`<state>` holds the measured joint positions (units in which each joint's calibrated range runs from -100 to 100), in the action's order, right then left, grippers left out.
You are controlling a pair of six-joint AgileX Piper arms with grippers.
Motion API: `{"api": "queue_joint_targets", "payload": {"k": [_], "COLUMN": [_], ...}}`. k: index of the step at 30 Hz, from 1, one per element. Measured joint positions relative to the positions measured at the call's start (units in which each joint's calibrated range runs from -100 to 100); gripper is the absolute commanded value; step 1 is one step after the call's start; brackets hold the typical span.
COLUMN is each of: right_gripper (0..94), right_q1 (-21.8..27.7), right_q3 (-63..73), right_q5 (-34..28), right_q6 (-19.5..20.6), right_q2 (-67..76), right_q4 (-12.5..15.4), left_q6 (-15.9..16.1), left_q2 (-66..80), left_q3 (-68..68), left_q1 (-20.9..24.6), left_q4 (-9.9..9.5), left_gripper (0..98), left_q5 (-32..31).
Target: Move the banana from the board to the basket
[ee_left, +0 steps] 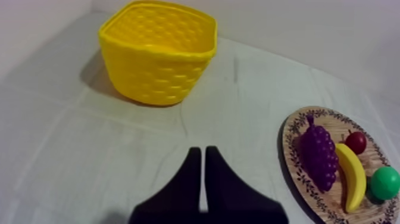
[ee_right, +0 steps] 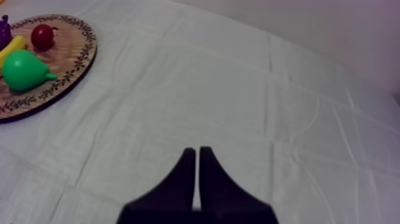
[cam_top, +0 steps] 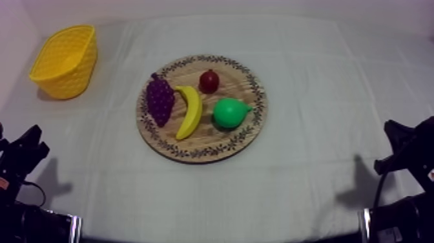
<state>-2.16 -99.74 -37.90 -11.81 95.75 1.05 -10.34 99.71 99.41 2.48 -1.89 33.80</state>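
Note:
A yellow banana [cam_top: 189, 111] lies on the round wooden board [cam_top: 252, 132] at the table's middle, between purple grapes [cam_top: 159, 99] and a green pear [cam_top: 230, 112], with a small red fruit [cam_top: 208, 81] behind it. The yellow basket [cam_top: 65, 61] stands at the far left. My left gripper [cam_top: 31, 143] is held up at the left, shut on nothing; its wedge [ee_left: 201, 156] points at bare cloth between the basket [ee_left: 157, 50] and the board [ee_left: 293, 132], with the banana [ee_left: 352, 176] off to the side. My right gripper [cam_top: 395, 137] is held up at the right, its fingers [ee_right: 197, 156] shut over bare cloth.
The grey-white cloth [cam_top: 310, 71] lies wrinkled around the board. The right wrist view catches the pear [ee_right: 25, 70], the small red fruit [ee_right: 43, 36] and the board's rim [ee_right: 89, 50] well away from that gripper.

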Motion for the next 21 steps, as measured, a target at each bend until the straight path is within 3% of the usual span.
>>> {"api": "queue_joint_targets", "payload": {"k": [16, 19, 21], "right_gripper": [0.4, 0.4, 0.4], "right_q1": [0.00, 0.00, 0.00], "right_q3": [0.00, 0.00, 0.00], "right_q5": [0.00, 0.00, 0.00], "right_q6": [0.00, 0.00, 0.00], "right_q2": [0.00, 0.00, 0.00], "right_q4": [0.00, 0.00, 0.00], "left_q6": [0.00, 1.14, 2.62], "left_q2": [0.00, -1.33, -3.25], "left_q3": [0.00, -0.95, -2.21], "left_q1": [0.41, 1.21, 1.40], "left_q4": [0.00, 0.00, -0.97], "left_gripper": [0.1, 0.1, 0.7], "left_q5": [0.00, 1.01, 3.39]}}
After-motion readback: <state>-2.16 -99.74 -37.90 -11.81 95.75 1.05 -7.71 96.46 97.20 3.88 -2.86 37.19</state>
